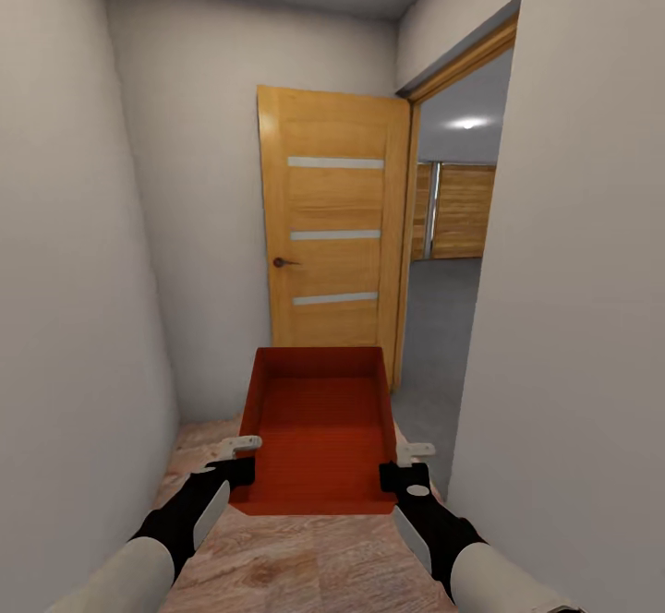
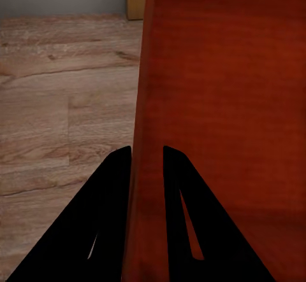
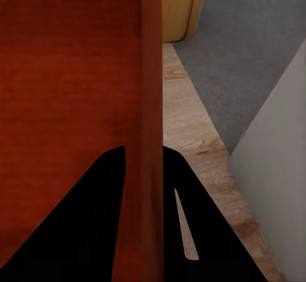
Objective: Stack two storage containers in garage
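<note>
Pinching the container's side walls, both grippers carry it between them: in the left wrist view the left gripper (image 2: 147, 158) has its two dark fingers closed down on the thin red-orange wall, one on each face, and in the right wrist view the right gripper (image 3: 144, 158) straddles the opposite wall the same way. From the head view the storage container (image 1: 319, 428) is held out in front of the robot, above the wood plank flooring (image 1: 305, 558), its long axis running straight ahead from the fingers toward the wooden door (image 1: 332, 225). Both hands grip near the bin's near end, so most of its length reaches forward of the fingers, and neither arm is nearer than the other.

What the coming move turns on, I judge, is that the way into the garage lies not ahead but ahead and to the right: the doorway (image 1: 453, 253) opens beside the swung-back door, with the grey concrete floor (image 1: 434, 345) beyond it. The bin's far end points at the door leaf, so the robot would need to turn right before advancing, keeping the far right corner off the white wall (image 1: 573, 318).

No brand, label or writing can be read on anything here
</note>
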{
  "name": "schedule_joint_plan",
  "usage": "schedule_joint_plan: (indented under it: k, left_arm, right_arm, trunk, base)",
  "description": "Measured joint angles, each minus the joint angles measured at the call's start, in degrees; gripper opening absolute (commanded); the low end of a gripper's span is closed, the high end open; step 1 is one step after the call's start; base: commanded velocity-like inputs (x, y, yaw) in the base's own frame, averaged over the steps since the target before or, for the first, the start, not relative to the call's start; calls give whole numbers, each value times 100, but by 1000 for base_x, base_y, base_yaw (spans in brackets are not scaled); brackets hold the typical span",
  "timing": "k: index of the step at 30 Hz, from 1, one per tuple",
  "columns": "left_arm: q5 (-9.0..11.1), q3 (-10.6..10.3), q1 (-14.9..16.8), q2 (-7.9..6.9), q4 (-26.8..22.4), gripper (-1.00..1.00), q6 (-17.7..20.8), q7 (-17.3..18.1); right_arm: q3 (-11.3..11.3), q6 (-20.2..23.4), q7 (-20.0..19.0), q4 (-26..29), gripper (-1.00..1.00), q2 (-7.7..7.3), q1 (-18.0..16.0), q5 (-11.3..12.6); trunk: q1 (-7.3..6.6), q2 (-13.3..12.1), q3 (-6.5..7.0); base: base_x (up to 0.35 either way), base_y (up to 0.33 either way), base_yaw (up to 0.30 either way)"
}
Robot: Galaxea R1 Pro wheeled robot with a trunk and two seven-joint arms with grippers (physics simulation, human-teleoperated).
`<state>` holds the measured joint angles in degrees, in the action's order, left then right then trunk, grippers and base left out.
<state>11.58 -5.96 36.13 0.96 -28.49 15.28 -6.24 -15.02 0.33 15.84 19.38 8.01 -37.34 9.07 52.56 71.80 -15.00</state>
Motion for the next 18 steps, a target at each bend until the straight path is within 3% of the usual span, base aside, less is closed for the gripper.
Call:
schedule_joint_plan:
  k: [12,18]
  left_arm:
    - [19,-25,0,-16,-8,-100,4,4]
    - [41,-48,2,-30,-6,-100,14,5]
  right_arm:
    - [5,-6,12,-4,-100,12,0,-4]
    - [1,1,28,-5,-100,21,1,1]
  trunk:
    - [2,0,0]
    - [2,0,0]
  base:
    - [45,4,-8]
    - [5,0,-203]
